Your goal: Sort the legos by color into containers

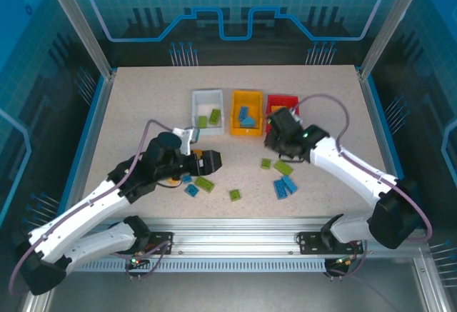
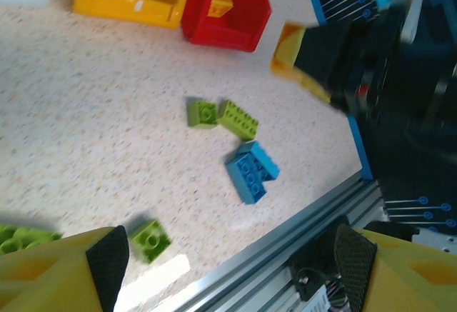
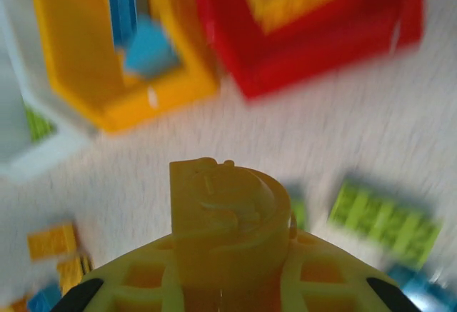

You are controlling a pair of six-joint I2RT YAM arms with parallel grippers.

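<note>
My right gripper (image 3: 227,283) clamps an orange-yellow lego (image 3: 214,208) near the front of the red bin (image 3: 307,41), beside the orange-yellow bin (image 3: 86,76) with its blue bricks (image 3: 146,51). My left gripper (image 2: 230,255) hangs spread wide over loose green legos (image 2: 238,118) and a blue lego (image 2: 252,171) on the table (image 2: 86,112).

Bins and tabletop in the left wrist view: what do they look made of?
Yellow bin and red bin: probably moulded plastic, smooth and fairly glossy. The colour is uniform, the edges are rounded and there are light highlights on the walls.
Tabletop: pale, finely speckled and matte. It looks like laminate or a stone-effect composite, and the look leaves open which.
</note>
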